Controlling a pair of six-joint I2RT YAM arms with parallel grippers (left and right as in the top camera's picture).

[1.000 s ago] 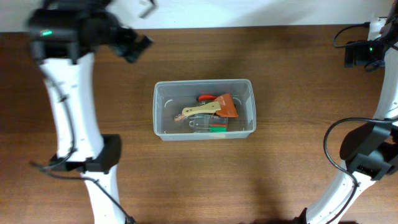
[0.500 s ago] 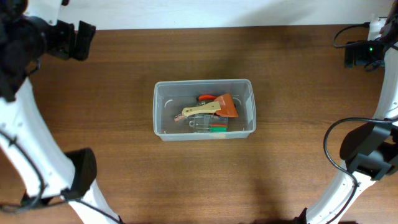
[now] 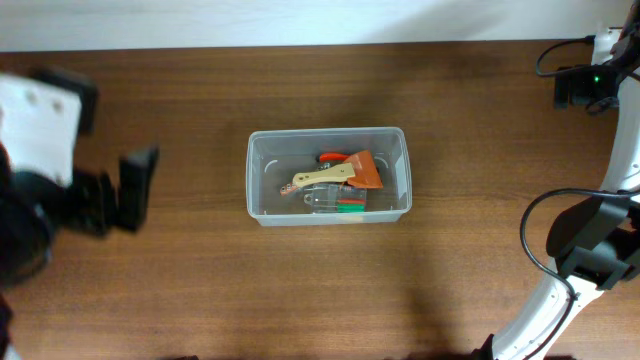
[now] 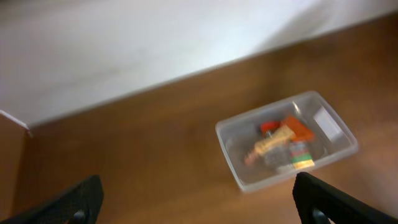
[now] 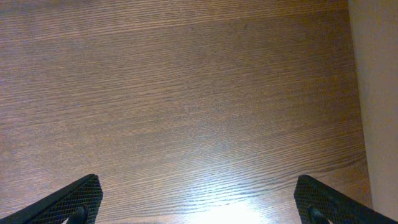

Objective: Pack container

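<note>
The clear plastic container (image 3: 256,185) stands in the middle of the table. In it lie a wooden-handled orange scraper (image 3: 352,172), a red-handled tool (image 3: 332,157) and a small clear case with green and red bits (image 3: 338,204). My left gripper (image 3: 135,190) is blurred, well left of the container and apart from it; its wrist view shows the fingers (image 4: 199,202) spread wide and empty, with the container (image 4: 231,149) ahead at the right. My right gripper (image 5: 199,205) is open and empty over bare wood.
The brown wooden table (image 3: 450,300) ends at a white wall along the back edge. The right arm (image 3: 600,250) stands at the right edge, with cables and a green light (image 3: 595,78) at the back right corner. A pale strip (image 5: 376,93) borders the table in the right wrist view.
My left arm has swung from the back left corner toward the front left and is motion-blurred. The container, its contents and the right arm have not moved.
</note>
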